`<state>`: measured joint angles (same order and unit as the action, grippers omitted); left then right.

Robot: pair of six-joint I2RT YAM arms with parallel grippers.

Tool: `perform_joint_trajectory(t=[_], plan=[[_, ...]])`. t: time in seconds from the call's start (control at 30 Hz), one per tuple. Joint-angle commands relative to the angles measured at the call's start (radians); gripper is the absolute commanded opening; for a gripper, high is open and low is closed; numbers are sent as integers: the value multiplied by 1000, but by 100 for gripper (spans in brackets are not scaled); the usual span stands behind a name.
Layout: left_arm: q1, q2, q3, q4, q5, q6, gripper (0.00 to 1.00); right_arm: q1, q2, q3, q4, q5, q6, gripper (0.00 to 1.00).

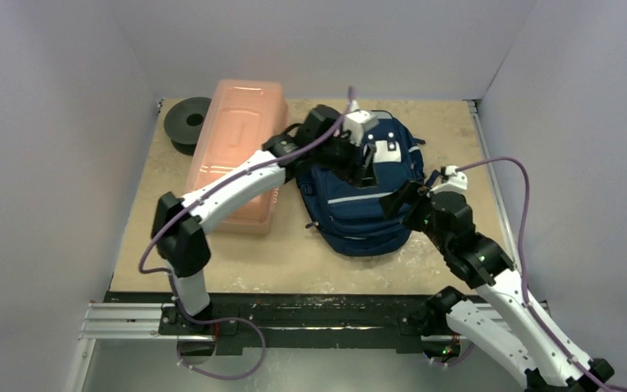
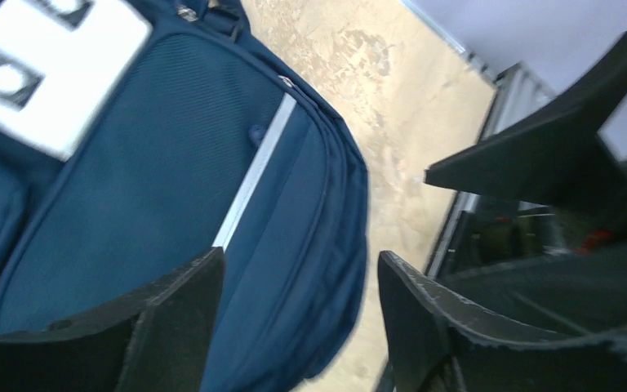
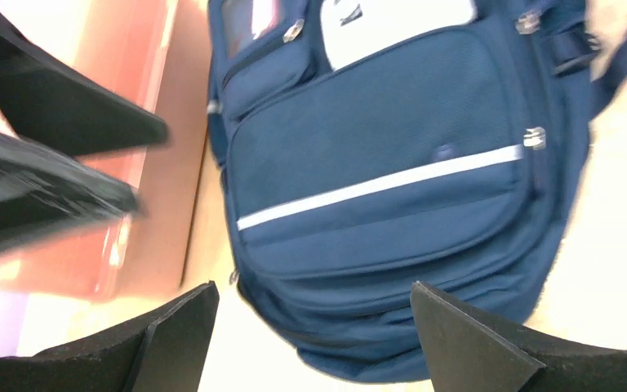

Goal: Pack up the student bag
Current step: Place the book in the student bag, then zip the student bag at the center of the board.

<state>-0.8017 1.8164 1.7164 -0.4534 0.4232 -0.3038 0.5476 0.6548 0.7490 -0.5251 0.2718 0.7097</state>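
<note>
A wooden table (image 1: 310, 261) carries a long pink translucent plastic box (image 1: 237, 147), left of both claws, and a navy blue fabric backpack with grey stripes (image 1: 351, 216), flat beneath them, long axis running near to far. The left claw (image 1: 366, 173), released, hovers over its far half; the right claw (image 1: 400, 200), also released, hovers over its near right edge. Its white patch (image 1: 386, 151) bears no readable writing.

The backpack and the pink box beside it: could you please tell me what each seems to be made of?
Backpack: woven navy fabric, matte, likely nylon or polyester; a fine weave shows up close. Box: probably moulded plastic, glossy and translucent; light seems to glow through it.
</note>
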Motion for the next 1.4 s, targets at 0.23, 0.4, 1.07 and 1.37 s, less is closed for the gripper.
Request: perform_joint_trajectory(t=[0.23, 0.4, 1.07, 1.37], plan=[[300, -698, -259, -236, -267, -193, 97, 547, 645, 356, -16, 106, 577, 97], [312, -858, -319, -275, -356, -188, 100, 581, 844, 410, -93, 215, 974, 95], [242, -1136, -486, -436, -558, -228, 90, 589, 1383, 759, -522, 626, 1584, 68], [223, -1153, -531, -424, -635, -204, 88, 591, 1319, 779, -473, 538, 1333, 0]])
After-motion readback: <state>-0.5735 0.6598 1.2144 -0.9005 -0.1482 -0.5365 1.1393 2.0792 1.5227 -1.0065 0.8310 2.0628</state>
